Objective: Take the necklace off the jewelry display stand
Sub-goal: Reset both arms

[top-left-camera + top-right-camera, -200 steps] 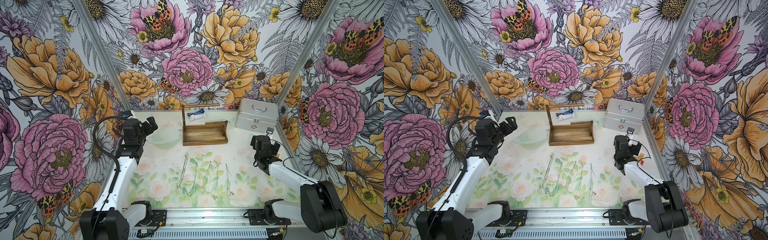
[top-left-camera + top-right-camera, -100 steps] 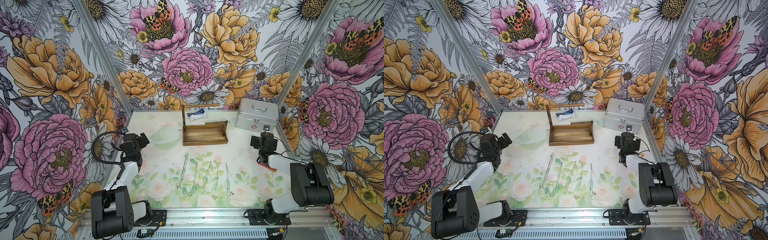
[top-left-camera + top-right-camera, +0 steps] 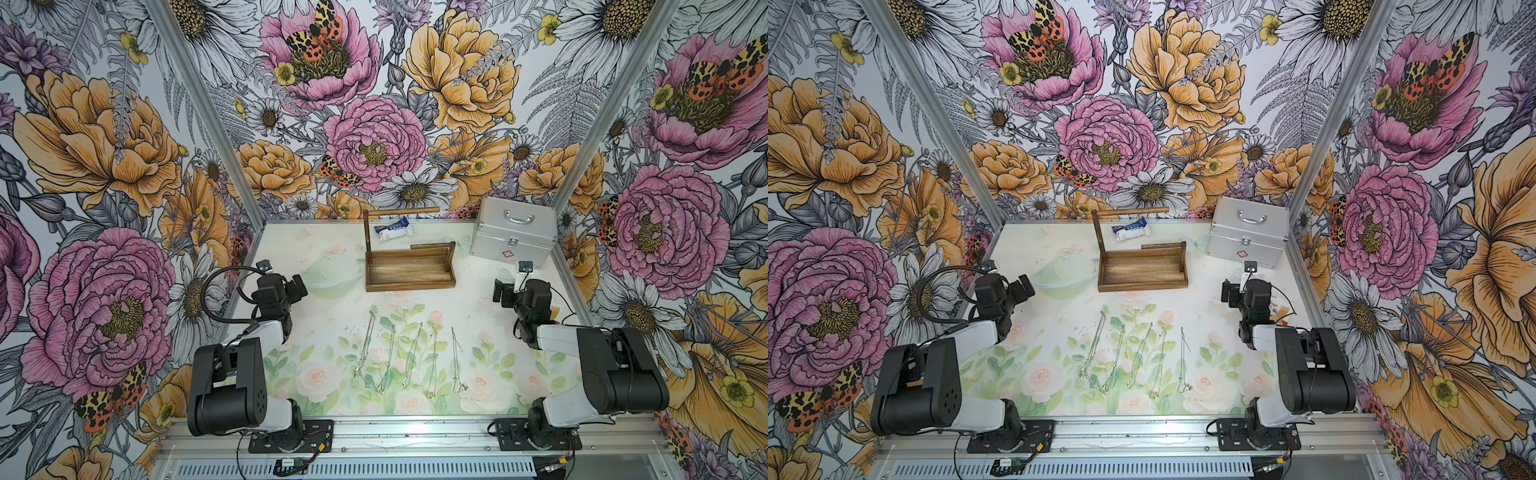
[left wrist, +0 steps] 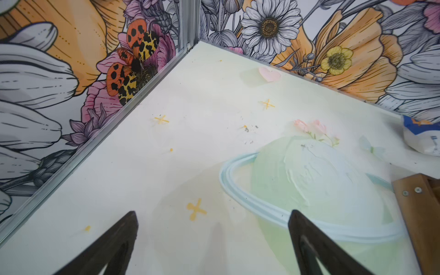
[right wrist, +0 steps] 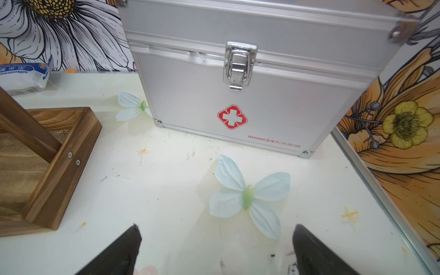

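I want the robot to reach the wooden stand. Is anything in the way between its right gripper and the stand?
Nothing visible. Only bare table lies between the right gripper, jaws open, and the jewelry display stand. The silver first-aid case stands off to the side.

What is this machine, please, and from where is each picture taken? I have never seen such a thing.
Two robot arms stand at the near edge of a table. Each ends in a two-fingered gripper: the left gripper and the right gripper. Both are open and hold nothing. The two wide pictures look down from above, from nearly the same place. The other two come from cameras on the wrists, looking past the dark fingers. On the table lie five necklaces in a row, a wooden jewelry display stand with a bare rod, a silver case and a white-blue packet.
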Motion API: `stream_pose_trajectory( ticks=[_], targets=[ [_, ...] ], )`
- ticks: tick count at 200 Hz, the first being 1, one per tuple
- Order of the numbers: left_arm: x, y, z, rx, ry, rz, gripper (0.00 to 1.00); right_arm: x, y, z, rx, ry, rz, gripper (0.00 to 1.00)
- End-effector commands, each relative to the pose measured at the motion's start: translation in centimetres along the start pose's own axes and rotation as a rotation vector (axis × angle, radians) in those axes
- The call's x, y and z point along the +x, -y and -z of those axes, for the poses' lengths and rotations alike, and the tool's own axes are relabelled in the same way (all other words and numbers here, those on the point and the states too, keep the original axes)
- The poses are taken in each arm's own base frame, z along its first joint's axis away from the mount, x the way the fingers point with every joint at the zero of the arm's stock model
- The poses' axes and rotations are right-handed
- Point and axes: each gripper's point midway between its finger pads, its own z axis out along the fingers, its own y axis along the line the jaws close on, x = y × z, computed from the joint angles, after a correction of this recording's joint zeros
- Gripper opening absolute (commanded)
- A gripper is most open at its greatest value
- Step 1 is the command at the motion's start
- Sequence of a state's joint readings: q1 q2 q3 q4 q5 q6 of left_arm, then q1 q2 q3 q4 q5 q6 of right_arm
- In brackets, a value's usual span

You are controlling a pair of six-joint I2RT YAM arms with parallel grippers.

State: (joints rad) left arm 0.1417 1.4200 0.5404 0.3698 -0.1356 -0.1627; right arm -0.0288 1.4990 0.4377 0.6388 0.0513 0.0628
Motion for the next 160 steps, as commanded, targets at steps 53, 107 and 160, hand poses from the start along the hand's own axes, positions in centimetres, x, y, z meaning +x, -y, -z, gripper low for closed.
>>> stream_pose_trajectory(
  ticks=[53,107,160],
  targets=[
    [-1.3,6.7,1.8,0.226,0.149,-0.182,0.99,-2.2,0.3,0.9,0.031,0.168,-0.02,1.0],
    [-1.3,5.6,1.9,0.221,0.223,-0.152,0.99,-2.0,0.3,1.8,0.032,0.207,-0.023,1.0],
    [0.3,7.3,2.2,0.294,0.291,-0.214,0.99,-2.0,0.2,3.5,0.025,0.291,-0.014,1.0]
  ],
)
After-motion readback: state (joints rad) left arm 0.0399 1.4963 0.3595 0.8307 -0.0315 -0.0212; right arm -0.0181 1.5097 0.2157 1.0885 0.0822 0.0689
